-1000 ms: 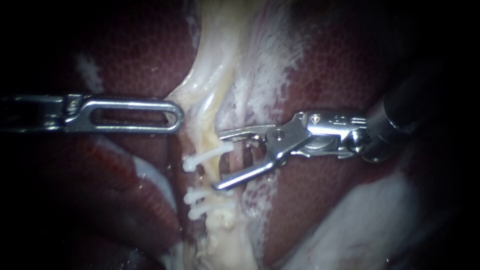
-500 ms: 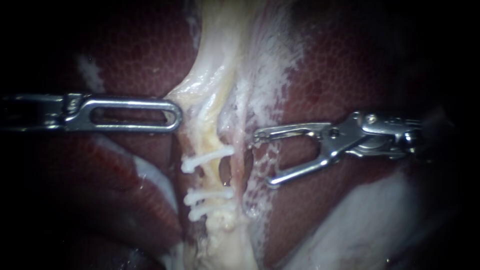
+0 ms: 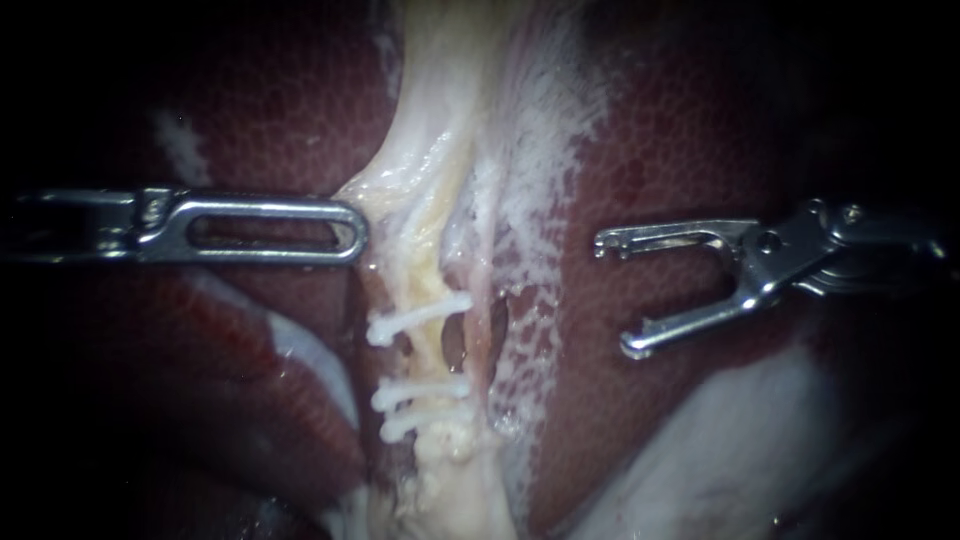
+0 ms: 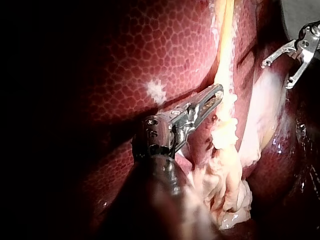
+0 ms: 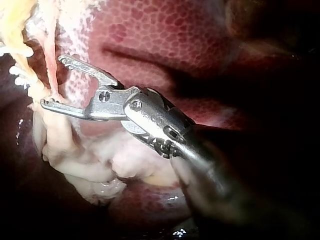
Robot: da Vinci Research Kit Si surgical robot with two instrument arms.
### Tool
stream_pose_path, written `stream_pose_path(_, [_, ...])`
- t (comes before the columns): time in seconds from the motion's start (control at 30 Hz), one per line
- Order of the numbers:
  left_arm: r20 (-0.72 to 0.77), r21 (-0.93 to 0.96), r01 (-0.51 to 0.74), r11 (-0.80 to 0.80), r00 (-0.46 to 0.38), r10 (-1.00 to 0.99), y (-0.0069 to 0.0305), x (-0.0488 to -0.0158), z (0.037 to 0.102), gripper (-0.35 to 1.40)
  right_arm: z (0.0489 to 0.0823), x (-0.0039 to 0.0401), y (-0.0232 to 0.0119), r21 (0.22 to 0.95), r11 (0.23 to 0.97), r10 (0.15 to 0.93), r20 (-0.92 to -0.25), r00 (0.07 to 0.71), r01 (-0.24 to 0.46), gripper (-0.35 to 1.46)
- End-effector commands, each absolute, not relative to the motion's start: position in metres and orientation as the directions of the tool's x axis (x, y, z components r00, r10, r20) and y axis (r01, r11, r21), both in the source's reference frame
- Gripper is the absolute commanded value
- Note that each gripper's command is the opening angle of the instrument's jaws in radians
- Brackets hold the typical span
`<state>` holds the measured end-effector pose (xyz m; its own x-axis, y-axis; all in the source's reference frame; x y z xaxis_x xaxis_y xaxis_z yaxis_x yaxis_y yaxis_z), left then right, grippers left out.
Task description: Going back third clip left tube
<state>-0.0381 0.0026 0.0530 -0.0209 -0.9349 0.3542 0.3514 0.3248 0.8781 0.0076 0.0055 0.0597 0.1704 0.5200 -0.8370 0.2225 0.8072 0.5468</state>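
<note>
Currently, right instrument (image 3: 618,294), slim steel shaft entering from 3 o'clock: jaws spread wide, nothing between them, tips aimed toward 9 o'clock over bare dark red mottled liver (image 3: 700,130). Well apart from the clipped site, with lacy white film (image 3: 525,330) lying between tips and tubes. Judged as the retreat leg of the task: clip seated, jaws clear of it.

Left instrument (image 3: 352,231), long slotted steel tip entering from 9 o'clock: end laid against the edge of the pale cream tissue sheet (image 3: 430,170), sheet tented toward it. Grip probable but not confirmable from either view; entered as cannot tell.

Task site at centre: yellowish left tube (image 3: 428,290) running 12 to 6 o'clock, crossed by three white plastic clips. Uppermost clip (image 3: 415,315) set apart from lower pair (image 3: 420,405), those two just beside each other. Thin pink right tube (image 3: 482,300) close on the 3 o'clock side, dark window between the tubes.

Risks noted:
- Snagging of film or scraping of liver surface by the spread lower jaw. Cause: travel with jaws wide, close to tissue, any dip in path.
- Slip or surge of pull from the 9 o'clock side. Result: shifting of left tube, loading of clips, possible levering loose of uppermost clip.
- Exit toward the dim 3 o'clock margin, with contact there hard to spot.
- Full closure of uppermost clip across the tube not verifiable at this angle.
</note>
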Motion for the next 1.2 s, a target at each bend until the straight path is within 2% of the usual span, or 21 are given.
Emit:
stream_pose_path(0.03, [0.354,0.878,0.352,0.325,-0.021,-0.935,0.0026,-0.0382,0.0530,-0.35,0.0598,0.0076,0.0054,0.546,0.807,0.520,-0.837,0.171,0.223,0.60])
stream_pose_path(0.67, [0.356,0.877,0.354,0.325,-0.022,-0.934,0.0026,-0.0386,0.0533,-0.35,0.0597,0.0085,0.0050,0.546,0.809,0.519,-0.838,0.171,0.218,0.60])
stream_pose_path(1.2, [0.348,0.873,0.364,0.324,-0.002,-0.937,0.0018,-0.0413,0.0579,-0.35,0.0596,0.0083,0.0050,0.546,0.809,0.519,-0.837,0.171,0.218,0.60])
